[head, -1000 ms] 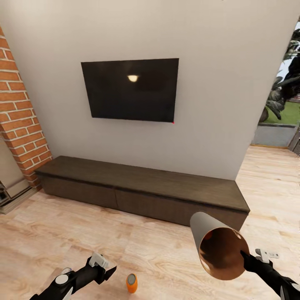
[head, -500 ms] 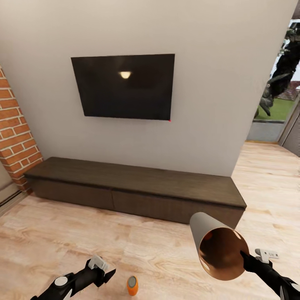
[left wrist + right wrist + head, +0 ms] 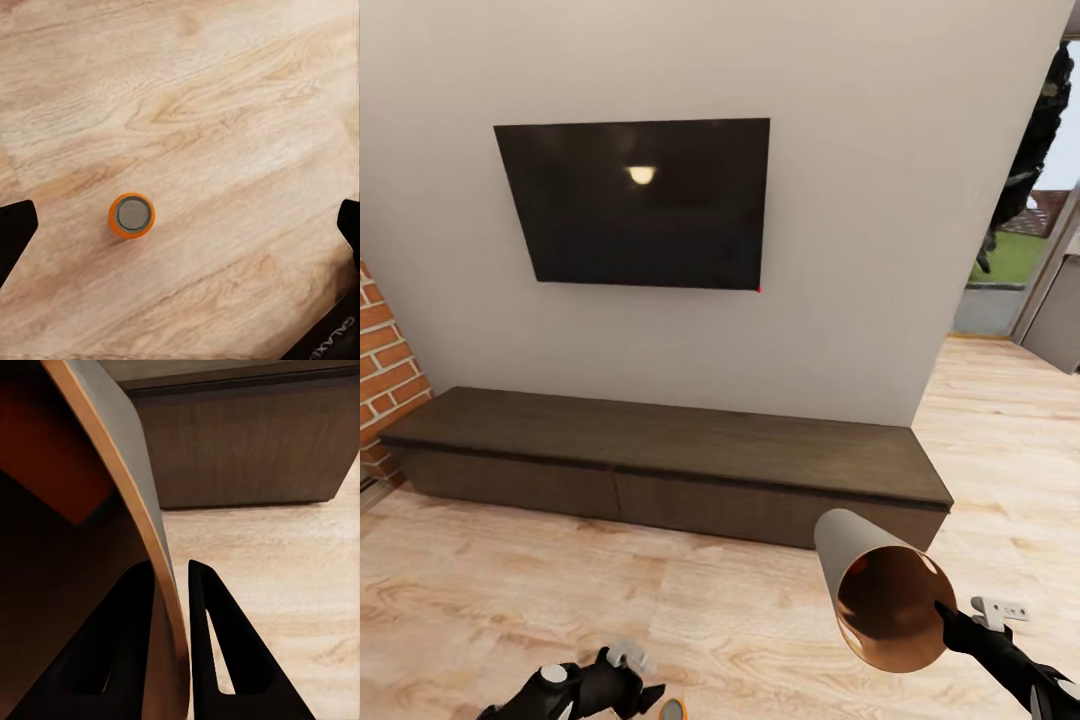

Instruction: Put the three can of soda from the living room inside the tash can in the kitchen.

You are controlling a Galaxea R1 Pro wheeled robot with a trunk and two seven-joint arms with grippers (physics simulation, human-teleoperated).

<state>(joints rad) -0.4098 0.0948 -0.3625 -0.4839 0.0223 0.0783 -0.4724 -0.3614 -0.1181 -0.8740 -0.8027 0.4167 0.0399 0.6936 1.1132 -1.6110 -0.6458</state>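
Holding the trash can by its rim, the right end effector sits at the lower right of the head view; the can is tipped on its side with the mouth facing the camera, tan-grey outside, glossy brown inside, and a red-orange object visible in it. In the right wrist view the two dark fingers are closed on the bin's thin rim, one inside the wall and one outside. One soda can stands upright on the wood-plank floor, bright orange body with a round grey metal top, seen straight down from the left wrist camera. It lies between the two spread fingertips of the left end effector, well apart from both, so that end effector is wide open and holds nothing. In the head view the same can is cut by the bottom edge, just beside the left end effector, whose black arm reaches in low from the bottom left, pointing down at the floor. The right arm comes in from the bottom right corner. Behind: long low dark cabinet against a pale wall, black TV mounted above, red brick at far left, doorway to greenery at right.
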